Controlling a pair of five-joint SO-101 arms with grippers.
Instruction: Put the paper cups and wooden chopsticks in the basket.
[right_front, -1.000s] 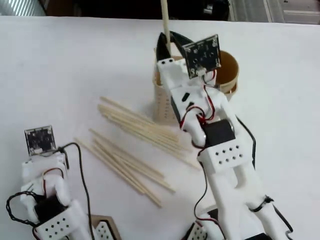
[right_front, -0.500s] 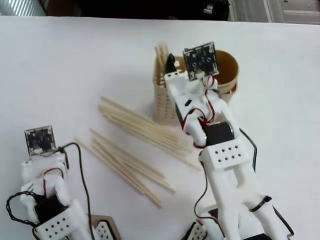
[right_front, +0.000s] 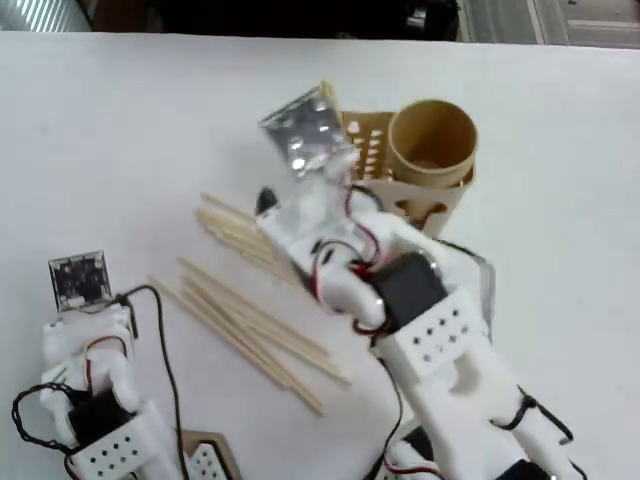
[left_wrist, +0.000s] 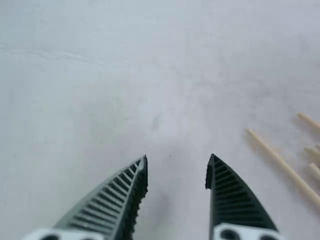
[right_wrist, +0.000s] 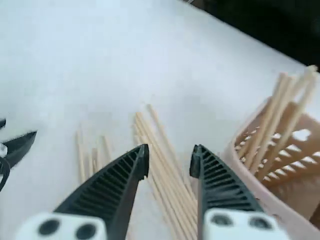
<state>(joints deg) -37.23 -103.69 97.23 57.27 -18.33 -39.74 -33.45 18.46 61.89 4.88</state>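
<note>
Your right gripper (right_wrist: 169, 155) hangs released and empty directly over the loose chopsticks (right_wrist: 161, 137), basket (right_wrist: 272, 205) just beside; left gripper (left_wrist: 177, 162) also released.

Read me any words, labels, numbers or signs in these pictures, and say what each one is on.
No text can be read.
The basket, paper cup, wooden chopsticks and table bear no print.
The left wrist circuit board and right wrist circuit board carry marks too small to read.

paper cup (right_front: 432, 140) in basket (right_front: 368, 148), chopsticks (right_front: 250, 325) left
</note>
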